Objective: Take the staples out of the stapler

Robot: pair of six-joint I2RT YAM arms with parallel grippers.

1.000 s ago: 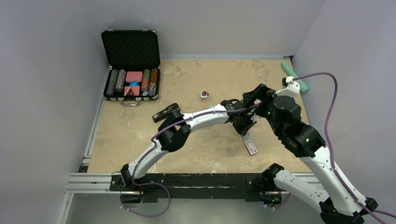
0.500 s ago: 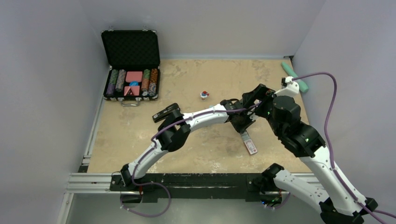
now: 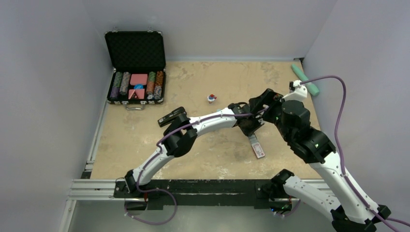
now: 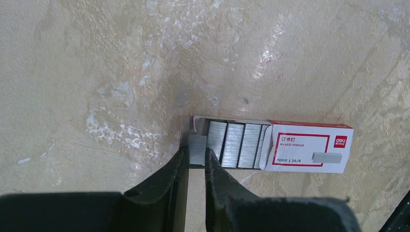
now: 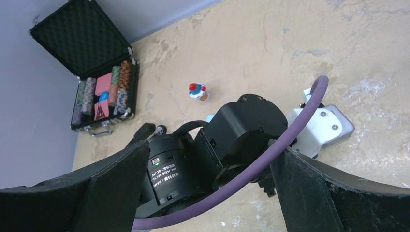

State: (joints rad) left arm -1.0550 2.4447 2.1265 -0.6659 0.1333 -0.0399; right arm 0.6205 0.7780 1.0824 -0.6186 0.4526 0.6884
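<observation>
Beige, scuffed board forms the desk (image 3: 203,159), mottled with pale patches and boxed in by plain grey-lavender walls (image 3: 48,96). At its far left corner we see a black case (image 3: 136,50) propped open, with stacks of chips (image 3: 121,83) in its tray. A small red, white and blue figurine (image 3: 211,98) stands near the middle, and a teal bar (image 3: 305,77) lies by the far right wall. A slim black shape just behind the left arm's elbow we take for the stapler (image 3: 172,117) (too small in the overhead view for us to tell whether it lies open). It is well apart from both end effectors.

The left end effector (image 4: 196,155) is clenched on the staples (image 4: 197,150), a short silvery strip pinched between its fingertips. The strip sits at the open end of a red-and-white packet (image 4: 309,147) lying flat on the desk, its drawer pulled out and showing rows of silvery strips. Whether the held strip touches the drawer we cannot tell. The right end effector (image 5: 210,150) is spread wide and grasps nothing, hanging above the left arm's wrist.

The left arm reaches low across the desk toward the right, elbow bent, wrist turned down over the packet. The right arm rises from its base, folds at the elbow and leans inward over the left wrist.
</observation>
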